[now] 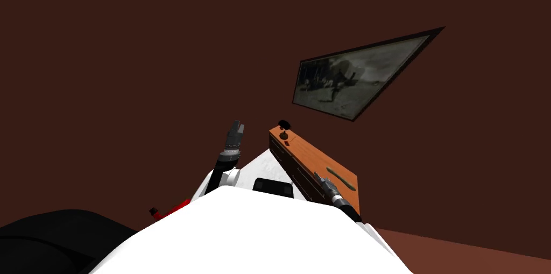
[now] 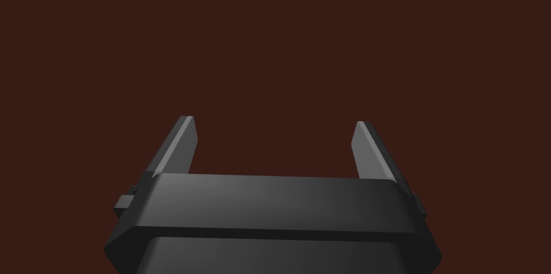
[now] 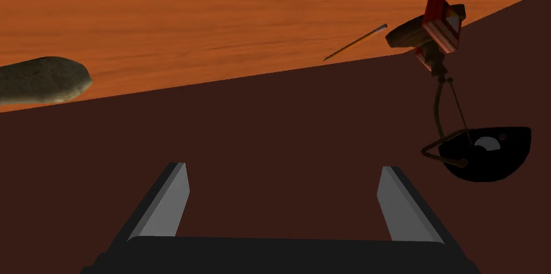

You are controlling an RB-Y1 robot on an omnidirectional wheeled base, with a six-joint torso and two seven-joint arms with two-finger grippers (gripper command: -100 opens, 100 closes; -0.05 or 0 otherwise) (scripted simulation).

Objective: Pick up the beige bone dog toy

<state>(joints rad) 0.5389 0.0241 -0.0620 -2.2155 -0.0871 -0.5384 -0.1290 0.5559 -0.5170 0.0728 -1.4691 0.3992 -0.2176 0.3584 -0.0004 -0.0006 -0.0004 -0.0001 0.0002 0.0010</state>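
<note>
A long, rounded, dull olive-beige object, the bone toy (image 1: 342, 178), lies on the orange-brown wooden top (image 1: 315, 160) of a low cabinet to my right. In the right wrist view one rounded end of the toy (image 3: 40, 79) shows on the wooden top (image 3: 188, 23), off to one side of my hand. My right gripper (image 1: 319, 176) hovers at the near end of the cabinet, close beside the toy and apart from it. Its fingers (image 3: 171, 201) stand open with nothing between them. My left gripper (image 1: 235, 128) is raised in front of the dark wall, open and empty, fingers (image 2: 180, 144) wide apart.
A black-shaded lamp (image 1: 283, 124) (image 3: 484, 152) stands at the cabinet's far end, with a small red box (image 3: 442, 23) and a pencil (image 3: 355, 43) near it. A framed dark picture (image 1: 355, 79) hangs on the wall above. A red object (image 1: 167, 212) and a black bulk (image 1: 43, 241) lie low left.
</note>
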